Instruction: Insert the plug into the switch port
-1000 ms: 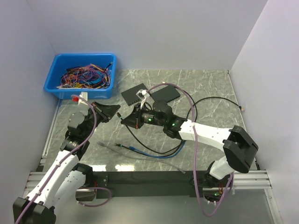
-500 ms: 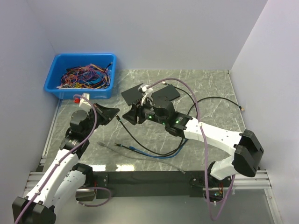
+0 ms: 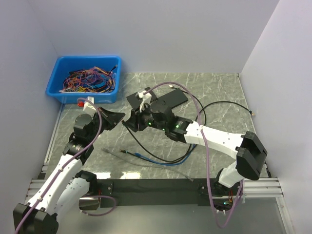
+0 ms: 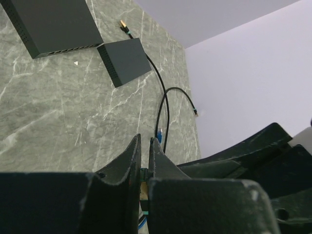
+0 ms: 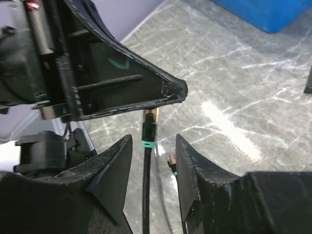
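My left gripper (image 3: 121, 118) is shut on the plug (image 5: 148, 127), a gold-tipped connector with a teal band on a black cable (image 3: 146, 146). In the left wrist view the plug (image 4: 142, 187) sits deep between the nearly closed fingers (image 4: 131, 161). My right gripper (image 5: 153, 139) is open and faces the left one, its fingers either side of the cable just below the plug, not touching it. The switch (image 4: 48, 24), a flat dark box with a row of ports, lies behind the grippers and is partly hidden by the right arm in the top view (image 3: 138, 98).
A second dark box (image 3: 174, 96) lies right of the switch. A blue bin (image 3: 85, 78) of coloured wires stands at the back left. A blue cable (image 3: 163, 162) and a grey cable (image 3: 146, 165) lie near the front. A loose plug (image 5: 171, 163) rests on the marble.
My right gripper has opened, and its open fingers now flank the cable below the plug. The left gripper has kept hold of the plug.
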You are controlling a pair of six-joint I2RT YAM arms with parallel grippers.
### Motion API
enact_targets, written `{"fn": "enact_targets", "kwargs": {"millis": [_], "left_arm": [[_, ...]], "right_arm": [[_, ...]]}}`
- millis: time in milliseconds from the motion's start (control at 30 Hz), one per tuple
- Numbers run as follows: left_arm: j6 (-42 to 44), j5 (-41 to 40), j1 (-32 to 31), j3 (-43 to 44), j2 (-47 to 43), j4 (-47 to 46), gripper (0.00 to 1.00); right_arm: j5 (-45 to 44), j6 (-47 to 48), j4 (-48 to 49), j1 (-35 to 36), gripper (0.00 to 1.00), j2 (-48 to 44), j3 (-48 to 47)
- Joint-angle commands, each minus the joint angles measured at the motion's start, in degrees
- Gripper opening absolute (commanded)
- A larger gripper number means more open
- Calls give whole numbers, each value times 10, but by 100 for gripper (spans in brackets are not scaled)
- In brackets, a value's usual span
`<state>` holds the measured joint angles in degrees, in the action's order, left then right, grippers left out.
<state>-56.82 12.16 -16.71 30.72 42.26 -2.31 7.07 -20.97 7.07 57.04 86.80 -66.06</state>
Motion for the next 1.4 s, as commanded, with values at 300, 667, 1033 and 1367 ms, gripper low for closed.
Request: {"fn": "enact_targets", "kwargs": {"millis": [300, 667, 1033, 1367], "left_arm": [[-5, 1, -3, 8, -15, -19, 1], [-8, 1, -3, 4, -17, -20, 1], [-9, 4, -3, 0, -15, -24, 1], [14, -25, -3, 9, -5, 4, 55]], "right_arm": [[-8, 6, 8, 15, 43, 26, -42], [-19, 4, 10, 21, 36, 35, -48], [-16, 4, 19, 23, 6, 46, -43], [-39, 10, 29, 0, 0, 24, 8]]}}
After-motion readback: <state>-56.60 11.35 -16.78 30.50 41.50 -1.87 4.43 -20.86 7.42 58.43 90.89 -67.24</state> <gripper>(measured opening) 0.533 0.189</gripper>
